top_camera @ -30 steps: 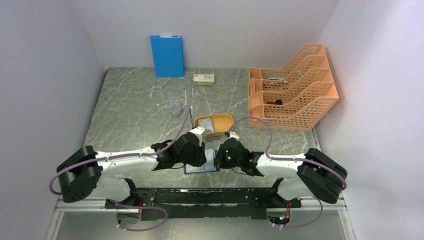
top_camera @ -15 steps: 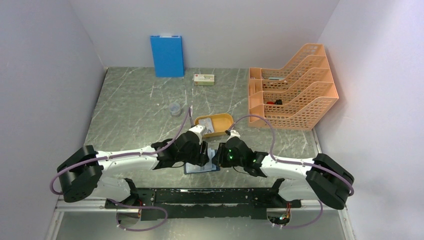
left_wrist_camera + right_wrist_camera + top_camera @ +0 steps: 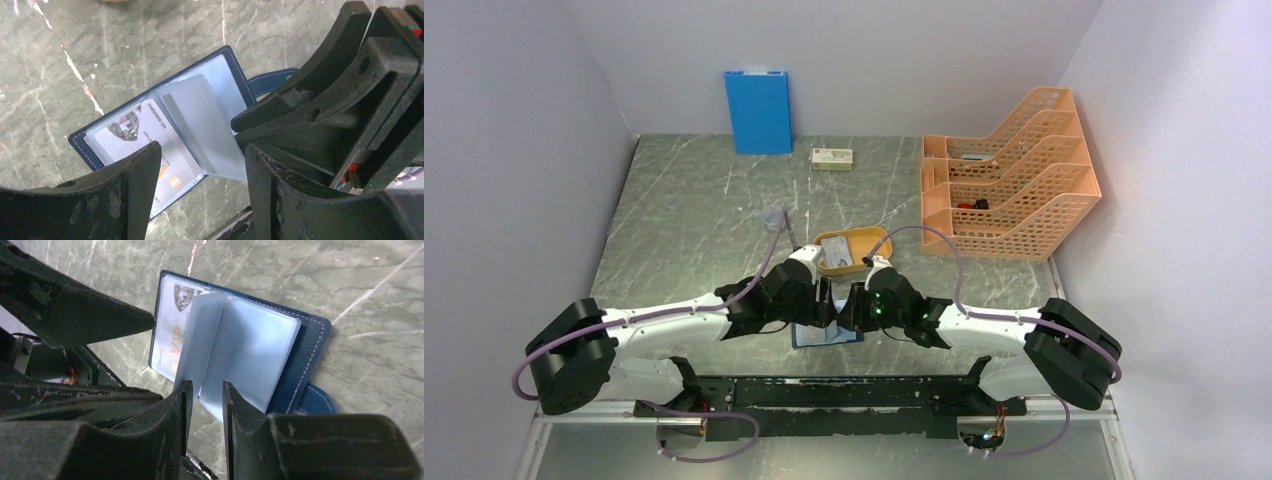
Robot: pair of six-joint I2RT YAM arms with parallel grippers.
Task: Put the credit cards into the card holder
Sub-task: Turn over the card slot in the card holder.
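Both arms bend in over the open card holder [image 3: 827,335], low in the middle of the table [image 3: 684,220].
The left fingers [image 3: 145,165] are spread wide above it. The right fingers [image 3: 235,405] are almost together around a clear page's edge, and I cannot tell if they pinch it. Only the wrist views show a credit card [image 3: 145,135] tucked inside.

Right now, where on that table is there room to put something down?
Bare marble: left, between the blue board and the left arm, and between the white box and the orange rack. Crowded: left gripper and right gripper over the card holder.
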